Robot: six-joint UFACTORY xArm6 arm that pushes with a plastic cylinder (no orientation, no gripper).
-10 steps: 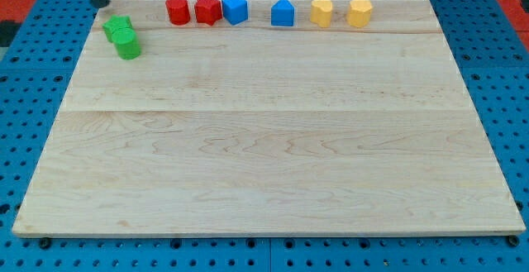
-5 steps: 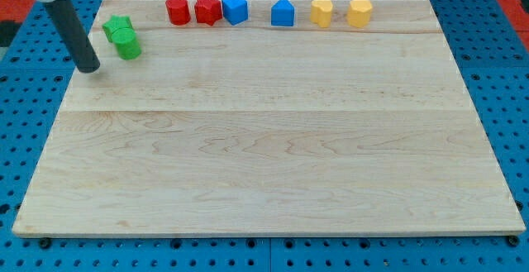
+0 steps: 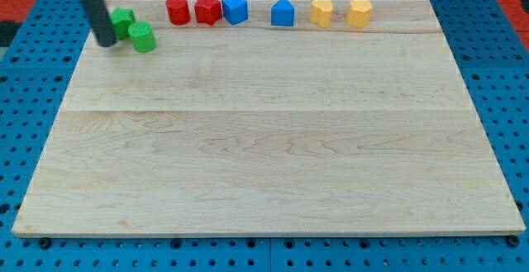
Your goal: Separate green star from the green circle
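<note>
The green star (image 3: 123,21) sits near the board's top left corner. The green circle (image 3: 143,37) lies just to its lower right, touching it or nearly so. My tip (image 3: 107,41) rests on the board just left of the green circle and below-left of the green star, close to both. The dark rod rises from it toward the view's top left.
A row of blocks runs along the top edge: a red circle (image 3: 177,10), a red star (image 3: 207,9), a blue cube (image 3: 235,8), a blue house-shaped block (image 3: 283,12), and two yellow blocks (image 3: 321,12) (image 3: 359,12). The wooden board (image 3: 264,140) lies on a blue pegboard.
My tip has swung from the board's left edge up and right to the green pair. Both green blocks have shifted right and slightly up.
</note>
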